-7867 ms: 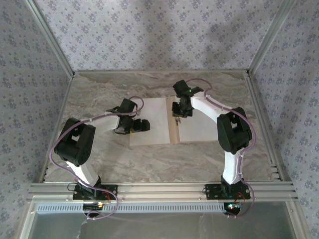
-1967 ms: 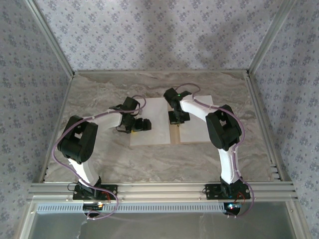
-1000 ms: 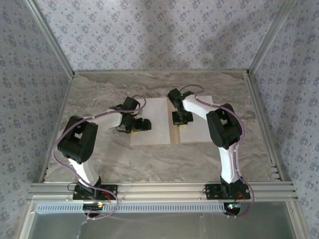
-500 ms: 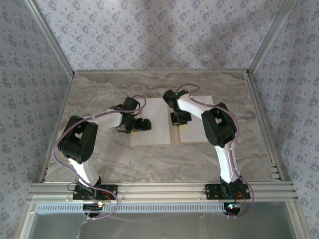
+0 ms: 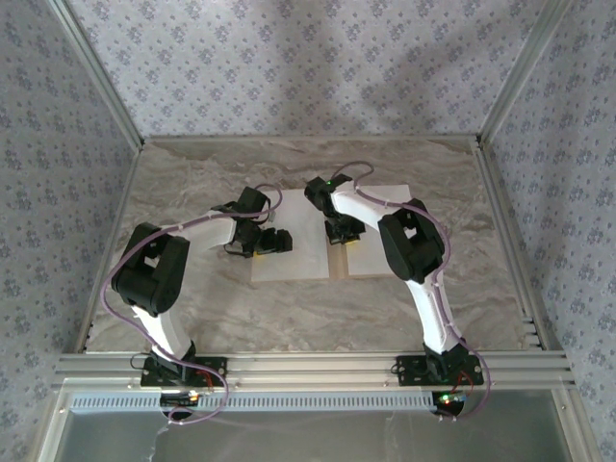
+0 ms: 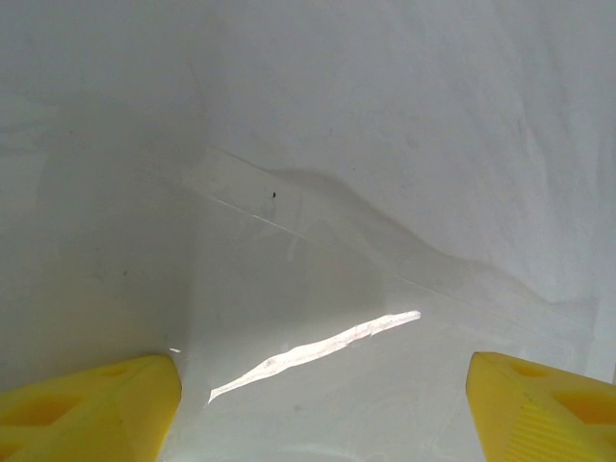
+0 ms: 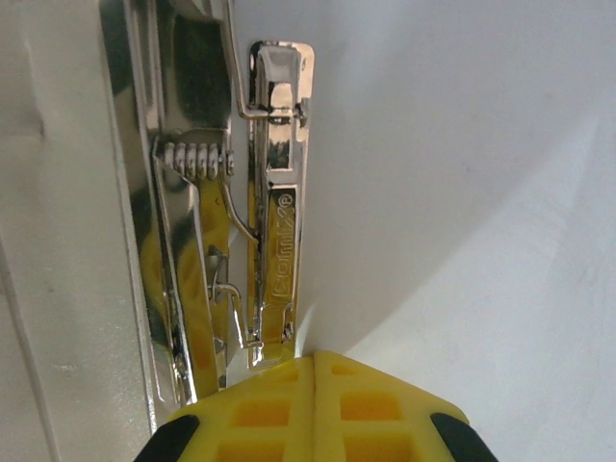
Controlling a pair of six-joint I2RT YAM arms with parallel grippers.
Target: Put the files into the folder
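A flat tan cardboard folder (image 5: 337,262) lies open on the grey marbled surface (image 5: 192,183), with a plain white paper sheet on its left leaf (image 5: 294,260) and another on its right leaf (image 5: 364,258). The left arm's fingers (image 5: 280,241) are down over the left sheet. The right arm's fingers (image 5: 343,235) are at the centre crease.

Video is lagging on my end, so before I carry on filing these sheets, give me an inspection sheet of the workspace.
Surface: marbled table, level.
Job's things: folder open, tan crease showing; files lying white on both leaves; metal clip at a sheet's edge.
Clutter: nothing seen.
Grippers: left gripper open over the left sheet; right gripper shut at the clip's near end.
Cables: purple cables along both arms.
Surroundings: patterned walls, metal frame.
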